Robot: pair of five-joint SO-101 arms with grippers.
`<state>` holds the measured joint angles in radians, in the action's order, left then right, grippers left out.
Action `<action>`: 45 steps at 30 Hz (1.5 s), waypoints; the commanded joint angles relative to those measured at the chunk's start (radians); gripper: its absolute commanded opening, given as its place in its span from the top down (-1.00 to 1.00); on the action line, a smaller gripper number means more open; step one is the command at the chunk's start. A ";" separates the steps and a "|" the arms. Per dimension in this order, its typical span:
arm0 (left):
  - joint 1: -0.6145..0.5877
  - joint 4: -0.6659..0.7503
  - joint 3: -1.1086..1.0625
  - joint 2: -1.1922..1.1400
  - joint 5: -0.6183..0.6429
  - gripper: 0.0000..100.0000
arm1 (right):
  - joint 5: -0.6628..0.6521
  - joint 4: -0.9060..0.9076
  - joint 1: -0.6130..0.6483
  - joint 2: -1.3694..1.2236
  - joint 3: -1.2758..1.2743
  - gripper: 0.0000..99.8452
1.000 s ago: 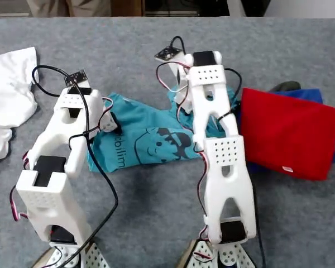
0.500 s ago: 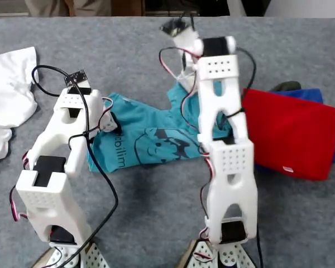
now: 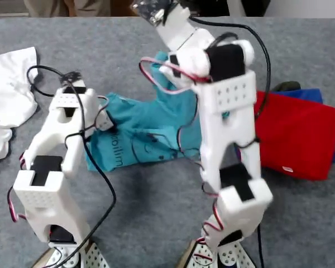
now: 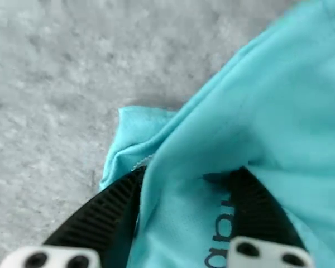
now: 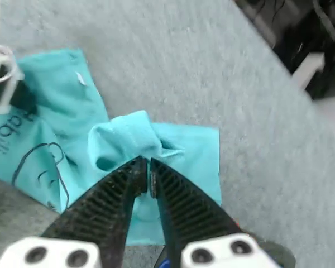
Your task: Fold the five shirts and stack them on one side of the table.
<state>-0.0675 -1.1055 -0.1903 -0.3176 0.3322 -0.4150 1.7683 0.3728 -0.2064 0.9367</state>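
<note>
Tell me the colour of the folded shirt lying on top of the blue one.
Red. The folded shirt shows best in the high view.

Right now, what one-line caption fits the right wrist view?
Right gripper pinches a bunched fold of the teal shirt, lifting it above the grey table.

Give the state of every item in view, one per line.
teal shirt: unfolded, one part lifted by the right gripper.
red shirt: folded, lying on the blue shirt.
blue shirt: mostly covered.
white shirt: crumpled, unfolded.
left gripper: open, astride the teal shirt's edge.
right gripper: shut on the teal shirt.
</note>
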 commanded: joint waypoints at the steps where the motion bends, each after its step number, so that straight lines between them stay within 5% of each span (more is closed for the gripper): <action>1: -0.087 0.014 0.032 0.019 0.075 0.88 | 0.011 0.018 0.027 0.153 -0.067 0.99; 15: -0.298 -0.255 0.121 0.127 0.086 0.96 | 0.008 -0.003 -0.016 0.337 -0.513 0.99; 22: -0.370 -0.370 0.123 0.366 0.002 0.96 | 0.005 -0.288 0.013 0.229 -0.788 0.97; 25: -0.385 -0.370 0.084 0.452 -0.031 0.96 | 0.011 -0.379 0.054 0.107 -0.796 0.77; 31: -0.388 -0.296 -0.058 0.512 -0.084 0.96 | 0.003 -0.422 0.145 -0.137 -0.610 0.38; 39: -0.388 -0.163 -0.249 0.510 -0.126 0.96 | 0.005 -0.336 0.214 -0.478 -0.231 0.34; 42: -0.390 -0.135 -0.285 0.510 -0.126 0.96 | 0.002 -0.247 0.197 -0.595 -0.085 0.48; 45: -0.390 -0.130 -0.287 0.509 -0.126 0.96 | 0.002 -0.124 0.173 -0.670 0.084 0.88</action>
<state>-0.4434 -1.2513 -0.4803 0.1519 0.2156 -0.4150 1.5459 0.5692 -0.8355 0.8370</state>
